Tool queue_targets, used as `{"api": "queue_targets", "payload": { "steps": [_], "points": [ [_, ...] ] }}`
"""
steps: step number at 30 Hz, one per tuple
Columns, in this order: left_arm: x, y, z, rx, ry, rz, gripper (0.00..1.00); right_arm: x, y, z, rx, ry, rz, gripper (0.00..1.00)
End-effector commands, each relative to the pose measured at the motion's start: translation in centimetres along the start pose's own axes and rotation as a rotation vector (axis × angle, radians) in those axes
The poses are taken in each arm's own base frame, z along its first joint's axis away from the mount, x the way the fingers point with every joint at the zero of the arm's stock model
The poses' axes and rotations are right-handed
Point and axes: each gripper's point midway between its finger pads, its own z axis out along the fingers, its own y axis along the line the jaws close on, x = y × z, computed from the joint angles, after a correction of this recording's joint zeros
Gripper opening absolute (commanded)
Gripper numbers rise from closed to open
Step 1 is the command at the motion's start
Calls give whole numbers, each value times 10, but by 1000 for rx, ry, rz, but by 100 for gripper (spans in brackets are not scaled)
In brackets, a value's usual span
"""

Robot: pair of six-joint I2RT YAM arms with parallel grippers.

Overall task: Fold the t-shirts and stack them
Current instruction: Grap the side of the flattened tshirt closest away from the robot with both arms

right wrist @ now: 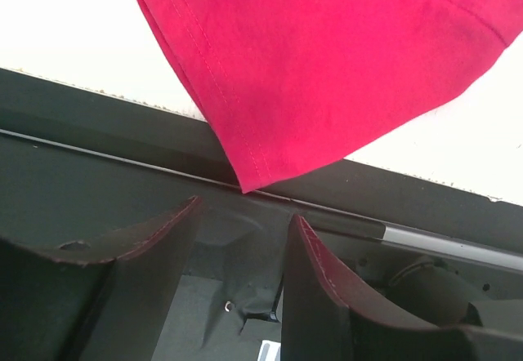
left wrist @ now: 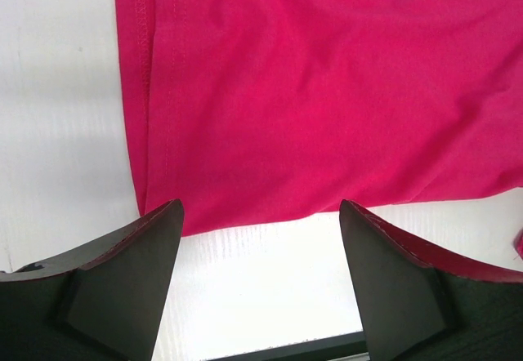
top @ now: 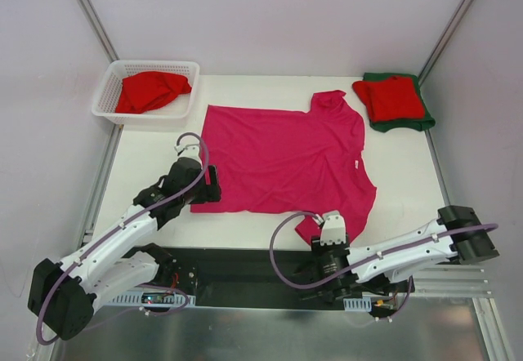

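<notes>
Beyond pink t-shirt [top: 278, 161] — basket [top: 105, 101], folded stack [top: 391, 100], left hand [left wrist: 261, 210] wide, right hand [right wrist: 245, 210] narrower, seemingly empty.

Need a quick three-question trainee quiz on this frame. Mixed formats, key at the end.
1. True or false: the magenta t-shirt lies folded.
2. What is in the white basket? A) a red t-shirt B) a green t-shirt C) nothing
3. Fill in: at the far right corner, the folded red t-shirt lies on a ___ one.

Key:
1. False, it is spread out flat.
2. A
3. Dark green: the dark green t-shirt shows around its edges.
</notes>
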Motion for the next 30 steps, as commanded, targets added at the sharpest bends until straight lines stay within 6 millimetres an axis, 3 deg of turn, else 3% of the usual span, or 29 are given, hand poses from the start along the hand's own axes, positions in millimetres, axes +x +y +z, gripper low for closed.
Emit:
{"api": "queue_targets", "payload": {
  "steps": [1, 5, 14, 30],
  "points": [
    [2, -6, -4, 38, -13, -5, 77, 11, 5, 1, 36, 28, -2, 51],
    [2, -5, -3, 34, -8, -2, 77, 23, 17, 6, 34, 46, -28, 51],
    [2, -5, -3, 30, -10, -7, 77, 44, 9, 19, 49, 85, -38, 50],
    [-1, -7, 1, 20, 3, -1, 77, 51, -6, 41, 119, 37, -36, 47]
  ]
}}
